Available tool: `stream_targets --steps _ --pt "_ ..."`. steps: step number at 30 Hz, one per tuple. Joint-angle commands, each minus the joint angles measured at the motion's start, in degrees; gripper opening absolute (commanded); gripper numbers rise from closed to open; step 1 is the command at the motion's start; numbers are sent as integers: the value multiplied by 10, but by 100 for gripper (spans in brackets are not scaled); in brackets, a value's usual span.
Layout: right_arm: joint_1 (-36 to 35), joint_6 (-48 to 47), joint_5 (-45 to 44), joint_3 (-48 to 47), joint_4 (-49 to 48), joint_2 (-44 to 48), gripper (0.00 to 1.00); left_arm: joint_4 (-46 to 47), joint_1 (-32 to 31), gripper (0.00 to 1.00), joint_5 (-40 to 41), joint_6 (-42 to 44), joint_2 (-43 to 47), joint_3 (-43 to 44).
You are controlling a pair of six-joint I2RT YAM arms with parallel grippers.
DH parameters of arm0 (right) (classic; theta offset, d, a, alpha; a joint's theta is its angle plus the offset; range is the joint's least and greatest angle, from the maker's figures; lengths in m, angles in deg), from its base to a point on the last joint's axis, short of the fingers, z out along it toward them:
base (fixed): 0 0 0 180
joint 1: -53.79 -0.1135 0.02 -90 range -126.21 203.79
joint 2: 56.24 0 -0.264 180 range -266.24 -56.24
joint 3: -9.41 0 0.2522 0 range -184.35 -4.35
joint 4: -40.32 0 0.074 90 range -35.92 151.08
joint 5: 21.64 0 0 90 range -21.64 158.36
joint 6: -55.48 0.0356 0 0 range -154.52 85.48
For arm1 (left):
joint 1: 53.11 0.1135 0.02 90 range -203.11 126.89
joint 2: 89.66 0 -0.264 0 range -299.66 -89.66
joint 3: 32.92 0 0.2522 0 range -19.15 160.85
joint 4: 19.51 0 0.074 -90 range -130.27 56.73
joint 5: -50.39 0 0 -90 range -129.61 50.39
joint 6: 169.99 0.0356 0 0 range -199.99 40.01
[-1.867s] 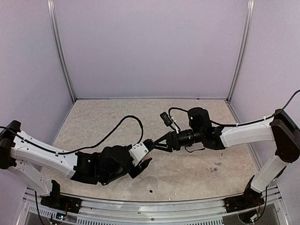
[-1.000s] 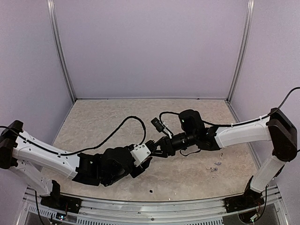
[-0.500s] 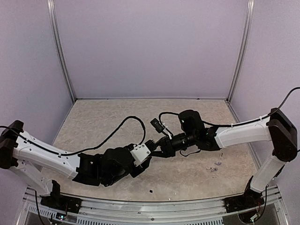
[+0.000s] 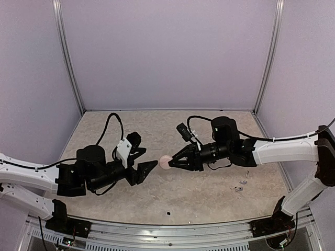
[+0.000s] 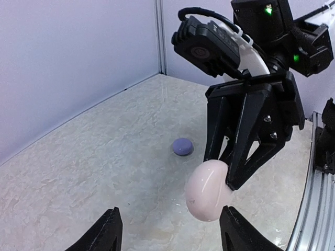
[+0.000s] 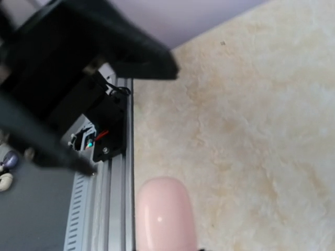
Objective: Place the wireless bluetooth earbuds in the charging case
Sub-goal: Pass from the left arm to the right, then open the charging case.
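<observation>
My right gripper (image 4: 170, 163) is shut on a pink pebble-like charging case (image 4: 165, 162) and holds it closed above the table's middle. In the left wrist view the case (image 5: 209, 191) hangs from the right gripper's black fingers (image 5: 246, 146). The case shows at the bottom of the right wrist view (image 6: 165, 214). My left gripper (image 4: 145, 161) is open and empty, just left of the case, with its fingertips (image 5: 111, 230) wide apart. Two tiny pale earbuds (image 4: 241, 184) lie on the table under the right forearm.
A small round purple case (image 5: 182, 147) lies on the marble-patterned table (image 4: 115, 130) beyond the right gripper. A tiny black speck (image 4: 168, 214) lies near the front edge. The aluminium front rail (image 6: 118, 172) shows in the right wrist view. Lilac walls enclose three sides.
My left gripper has let go at the meeting point, opened and pulled back to the left. My right gripper now holds the pink case alone and has shifted slightly right.
</observation>
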State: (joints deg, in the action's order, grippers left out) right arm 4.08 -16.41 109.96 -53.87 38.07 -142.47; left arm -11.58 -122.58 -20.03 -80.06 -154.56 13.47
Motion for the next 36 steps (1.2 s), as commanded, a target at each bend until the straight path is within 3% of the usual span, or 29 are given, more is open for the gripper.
stream_targets --steps 1,7,16,22,30,36 --pt "3 -40 7 15 -28 33 9 41 26 63 -105 -55 19 -11" --pt "3 -53 6 16 -31 43 3 53 29 61 -153 -67 -8 6" --pt "-15 -77 22 17 -36 44 1 59 50 57 -141 -98 -37 20" --pt "-25 -87 25 14 -33 40 0 80 81 56 -167 -128 -15 5" --pt "-34 -87 22 19 -37 47 0 70 100 55 -131 -146 0 -1" --pt "-28 -54 -1 33 -81 54 0 124 103 59 -160 -123 48 -54"
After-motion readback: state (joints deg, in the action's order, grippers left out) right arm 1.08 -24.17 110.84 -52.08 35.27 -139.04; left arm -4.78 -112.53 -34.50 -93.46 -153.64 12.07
